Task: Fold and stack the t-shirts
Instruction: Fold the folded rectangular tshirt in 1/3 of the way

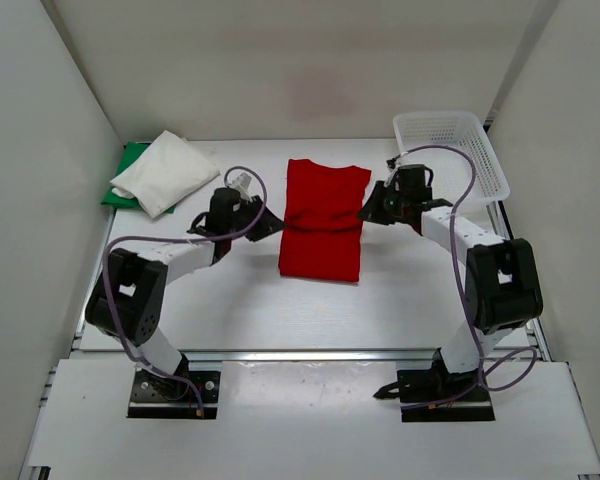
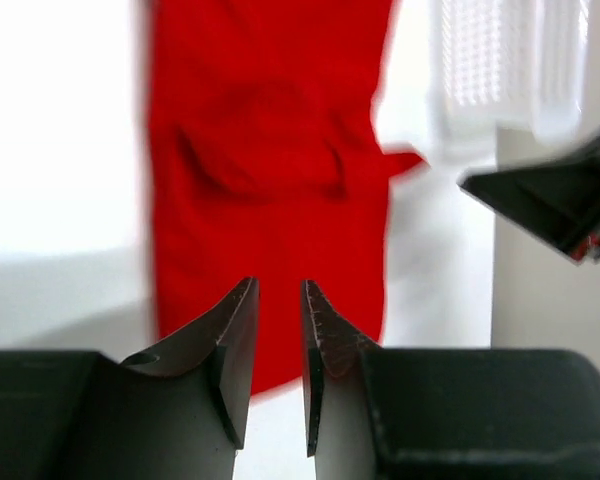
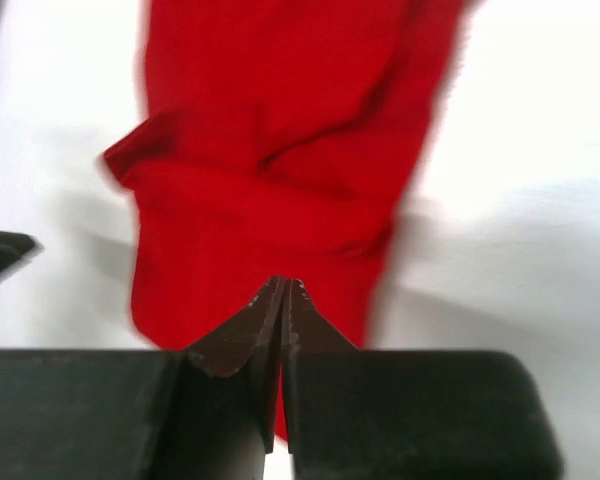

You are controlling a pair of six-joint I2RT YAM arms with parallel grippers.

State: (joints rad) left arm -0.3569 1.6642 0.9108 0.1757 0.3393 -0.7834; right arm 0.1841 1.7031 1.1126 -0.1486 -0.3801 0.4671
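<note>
The red shirt (image 1: pixel 321 222) lies folded into a long strip in the middle of the worktop (image 1: pixel 240 300). The left gripper (image 2: pixel 278 292) is just beside its left edge, its jaws narrow with a slim gap and nothing between them. The right gripper (image 3: pixel 283 287) is at the shirt's right edge with its jaws pressed together; I cannot tell whether they pinch cloth. At the far left, the folded white shirt (image 1: pixel 165 172) rests on the green shirt (image 1: pixel 128 156). At the far right stands a white basket (image 1: pixel 485 150).
</note>
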